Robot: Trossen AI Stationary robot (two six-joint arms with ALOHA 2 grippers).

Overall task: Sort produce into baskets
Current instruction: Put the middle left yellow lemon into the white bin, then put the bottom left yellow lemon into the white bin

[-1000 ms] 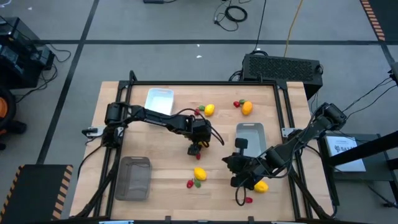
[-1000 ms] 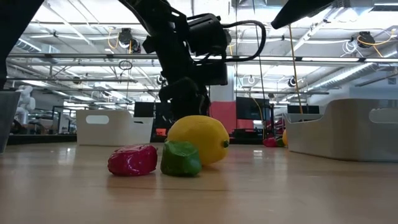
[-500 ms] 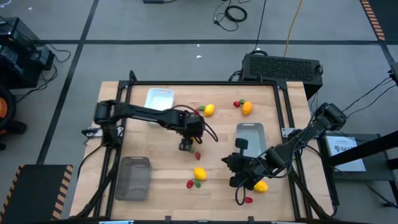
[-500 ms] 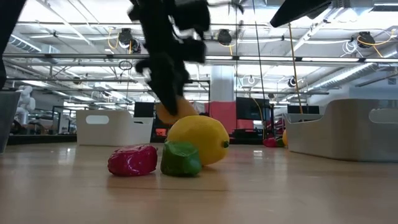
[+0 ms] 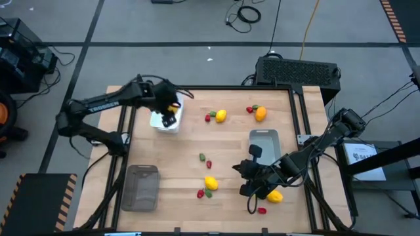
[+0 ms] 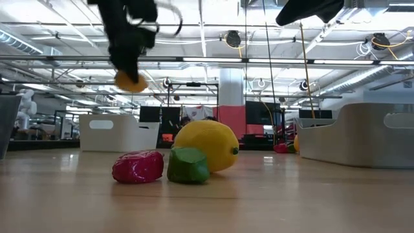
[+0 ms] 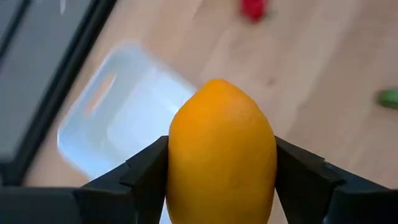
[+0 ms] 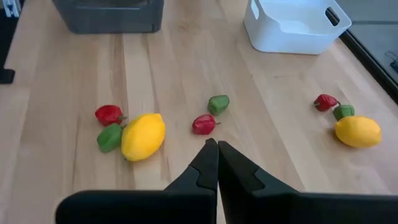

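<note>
My left gripper (image 5: pixel 172 109) holds an orange-yellow fruit (image 7: pixel 221 155) high above the white basket (image 5: pixel 164 113) at the far left; the low view shows the fruit (image 6: pixel 130 81) in the air. My right gripper (image 5: pixel 244 173) is shut and empty, raised over the table at the near right; it also shows in the right wrist view (image 8: pixel 216 149). The light grey basket (image 5: pixel 264 142) and the dark grey basket (image 5: pixel 142 187) rest on the table. A yellow lemon (image 5: pixel 210 183) lies with a red piece (image 5: pixel 200 193) and a green piece (image 5: pixel 208 193). My left gripper pinches the fruit between its two fingers (image 7: pixel 146 169), one on each of its rounded sides (image 7: pixel 177 163), about its widest part. The fingers come from above, pointing down. The fruit is lifted clear and hangs over the white basket (image 7: pixel 118 118).
A red and a green piece (image 5: pixel 205 159) lie mid-table. A yellow fruit (image 5: pixel 221 116) and an orange fruit (image 5: pixel 260 114) with small red and green pieces lie at the far side. A yellow fruit (image 5: pixel 275 195) and a red piece (image 5: pixel 262 210) lie by my right arm.
My left gripper has risen from the table's middle and swung toward the far left edge with the orange-yellow fruit, which is now lifted clear above the white basket. The red and green pieces where it stood stay on the table.
</note>
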